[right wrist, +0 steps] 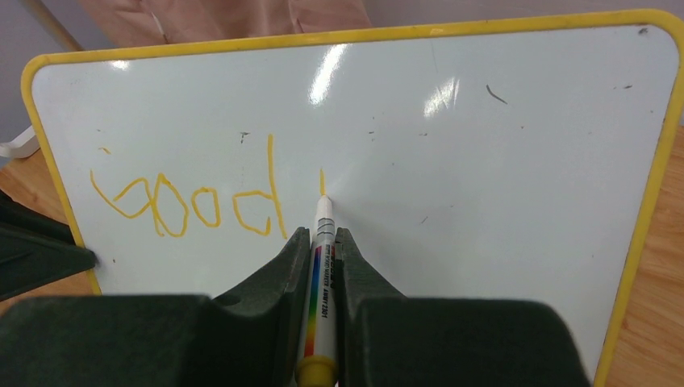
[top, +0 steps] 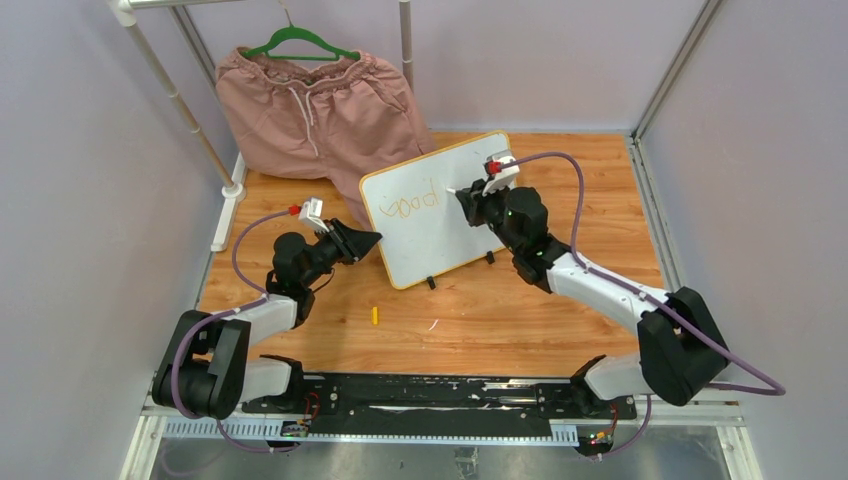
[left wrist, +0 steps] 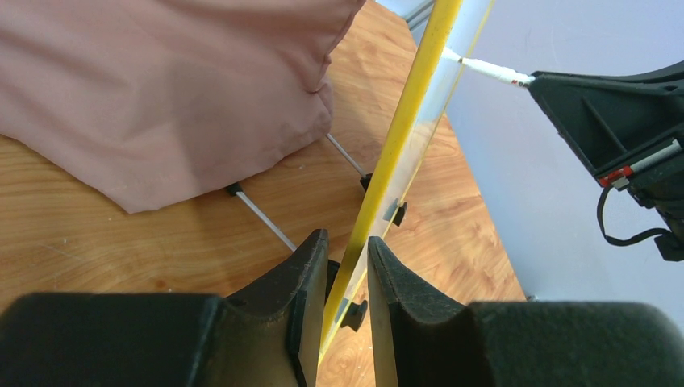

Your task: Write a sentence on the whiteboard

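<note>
- Whiteboard (top: 432, 210): white, rounded corners, thin yellow-orange frame. It stands propped on two small black clip feet (top: 431, 283) at the middle of the wooden table (top: 560, 300), nearer the far edge, with its writing face turned towards the right arm.
- Sentence (right wrist: 189, 201): only the word "good" is written, in thin orange cursive on the left half of the board. A short upright stroke sits just to its right. The rest of the board is blank apart from a few small dark specks.
- Marker (right wrist: 321, 282): white barrel with a rainbow stripe and a yellow rear end. Its tip touches the board at the foot of the short stroke.
- Right gripper (right wrist: 321, 238): clenched on the marker barrel, one finger on each side, pointing at the board face.
- Left gripper (left wrist: 347, 242): its fingers straddle the board's left frame edge with a narrow gap between them. Whether they press the frame cannot be told.
- Pink shorts (top: 320, 110): hung on a green hanger (top: 298, 42) at the far left corner. The lower part is draped on the table behind the board.
- Small yellow piece (top: 375, 316): lies on the table towards the near edge, apart from both arms.
</note>
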Robot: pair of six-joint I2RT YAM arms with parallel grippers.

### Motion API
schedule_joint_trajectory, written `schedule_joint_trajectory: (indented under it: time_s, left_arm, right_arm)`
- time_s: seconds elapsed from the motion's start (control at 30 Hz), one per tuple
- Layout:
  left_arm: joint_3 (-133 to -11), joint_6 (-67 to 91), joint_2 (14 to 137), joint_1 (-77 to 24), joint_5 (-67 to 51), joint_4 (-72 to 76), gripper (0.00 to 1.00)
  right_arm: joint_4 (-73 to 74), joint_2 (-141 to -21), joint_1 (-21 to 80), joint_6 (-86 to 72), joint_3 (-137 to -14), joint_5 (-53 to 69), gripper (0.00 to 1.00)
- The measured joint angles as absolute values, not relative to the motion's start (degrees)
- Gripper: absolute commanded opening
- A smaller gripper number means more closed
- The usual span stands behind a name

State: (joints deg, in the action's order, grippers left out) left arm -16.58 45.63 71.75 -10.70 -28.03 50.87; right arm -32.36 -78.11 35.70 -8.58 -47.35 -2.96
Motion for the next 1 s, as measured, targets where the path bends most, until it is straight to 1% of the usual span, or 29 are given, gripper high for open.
schedule_joint_trajectory:
  time_s: [0.77, 1.0]
  left_arm:
    - [-16.6, 45.6, 71.7, -10.7, -28.1, 50.9, 0.28]
    - [-16.6, 45.6, 71.7, -10.7, -28.1, 50.9, 0.27]
  right_arm:
    - [-28.2, -73.4, 35.5, -9.0, -44.3, -5.2, 0.0]
    - [-29.6, -72.2, 35.3, -9.3, -44.5, -0.1, 0.0]
